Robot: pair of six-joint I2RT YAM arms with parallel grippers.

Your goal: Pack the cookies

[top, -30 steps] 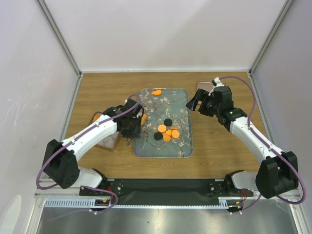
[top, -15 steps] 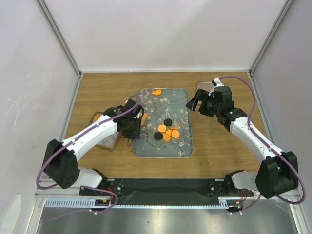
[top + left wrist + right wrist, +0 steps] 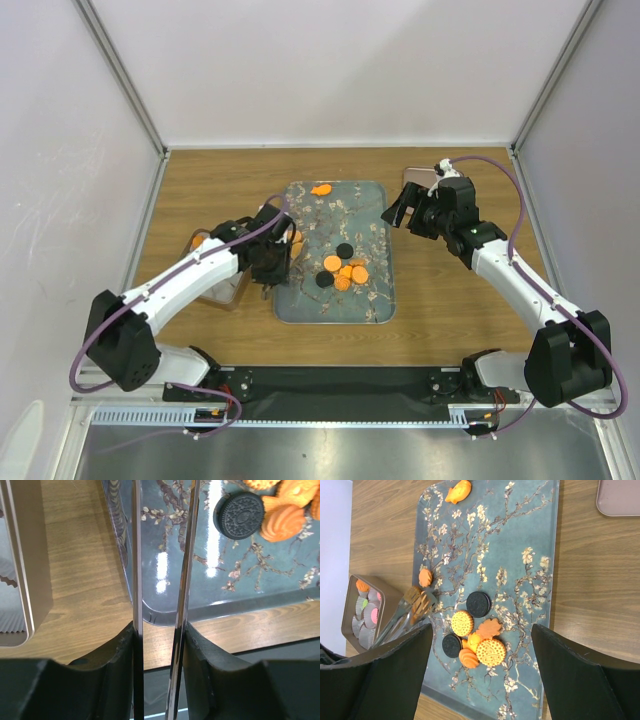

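Observation:
The cookies lie on the floral tray (image 3: 375, 205): a cluster of orange and black ones (image 3: 343, 272), a fish-shaped orange one (image 3: 321, 189) at the far end, and one orange one (image 3: 295, 240) by the left rim. The right wrist view shows the cluster (image 3: 487, 647) and the rim cookie (image 3: 425, 577). My left gripper (image 3: 270, 262) is shut on metal tongs (image 3: 185, 555), whose tips (image 3: 419, 604) hover over the tray's left edge. I cannot tell if the tips hold anything. My right gripper (image 3: 400, 212) is open and empty above the tray's right edge.
A brown box (image 3: 212, 285) with paper cups and a few cookies (image 3: 367, 611) stands left of the tray, partly under my left arm. Its pinkish lid (image 3: 418, 178) lies at the back right, also in the right wrist view (image 3: 620, 497).
My left arm has shifted slightly with the tongs. The right arm and the cookies have not moved.

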